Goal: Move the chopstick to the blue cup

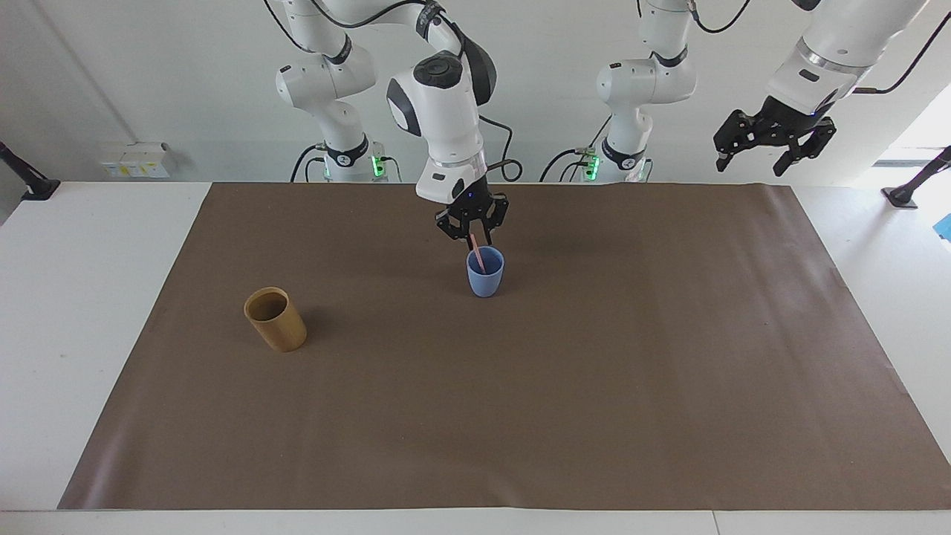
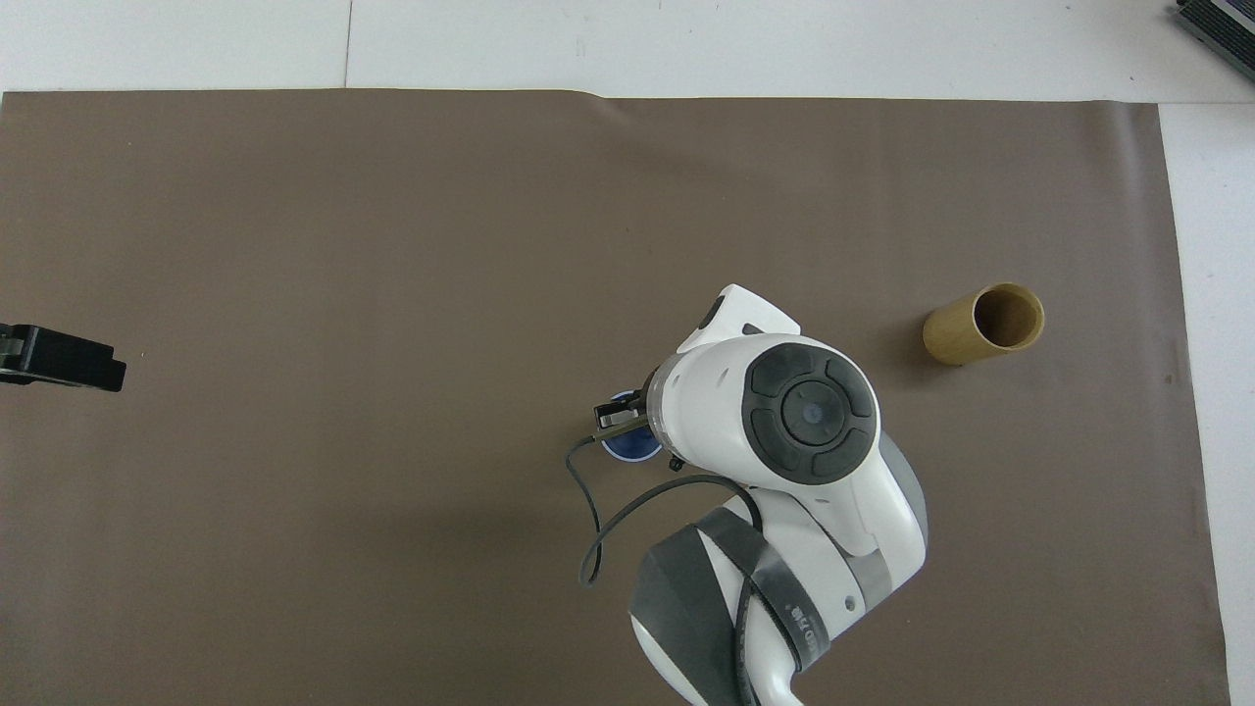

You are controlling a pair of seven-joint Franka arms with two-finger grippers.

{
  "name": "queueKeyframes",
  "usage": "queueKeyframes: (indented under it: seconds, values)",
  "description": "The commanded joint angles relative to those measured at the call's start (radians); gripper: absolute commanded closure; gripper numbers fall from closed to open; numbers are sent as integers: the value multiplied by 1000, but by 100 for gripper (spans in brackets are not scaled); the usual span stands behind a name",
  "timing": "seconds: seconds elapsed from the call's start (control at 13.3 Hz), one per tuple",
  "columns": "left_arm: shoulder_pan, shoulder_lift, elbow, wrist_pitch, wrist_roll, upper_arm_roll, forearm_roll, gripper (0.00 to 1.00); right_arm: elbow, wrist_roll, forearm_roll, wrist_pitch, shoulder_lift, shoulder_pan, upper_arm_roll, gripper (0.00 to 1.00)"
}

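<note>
The blue cup (image 1: 485, 273) stands upright on the brown mat, mid-table and toward the robots' side. A pale-pink chopstick (image 1: 478, 254) leans in it, with its lower end inside the cup. My right gripper (image 1: 473, 233) hangs just above the cup's rim, its fingers spread on either side of the stick's top. In the overhead view the right arm covers most of the cup (image 2: 626, 447) and hides the stick. My left gripper (image 1: 773, 152) waits open and empty, raised over the left arm's end of the table; its tip shows in the overhead view (image 2: 61, 358).
A taller brown cylindrical cup (image 1: 276, 319) stands toward the right arm's end of the mat, farther from the robots than the blue cup; it also shows in the overhead view (image 2: 983, 324). The brown mat (image 1: 594, 416) covers most of the white table.
</note>
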Motion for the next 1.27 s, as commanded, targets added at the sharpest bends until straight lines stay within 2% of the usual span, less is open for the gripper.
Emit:
queueKeyframes:
  seconds: [0.0, 0.3, 0.97, 1.2]
  values:
    - [-13, -22, -15, -11, -7, 9, -8, 0, 29, 20, -14, -2, 7, -12, -1, 1]
    - [-13, -22, -15, -12, -7, 9, -8, 0, 38, 20, -15, -45, -36, -72, -8, 0]
    - [-14, -22, -15, -14, 7, 9, -5, 0, 45, -17, -69, -288, -191, -373, -10, 0]
    - [-13, -20, -12, -14, 16, 9, 8, 0, 183, -75, -70, -417, -162, -469, -7, 0]
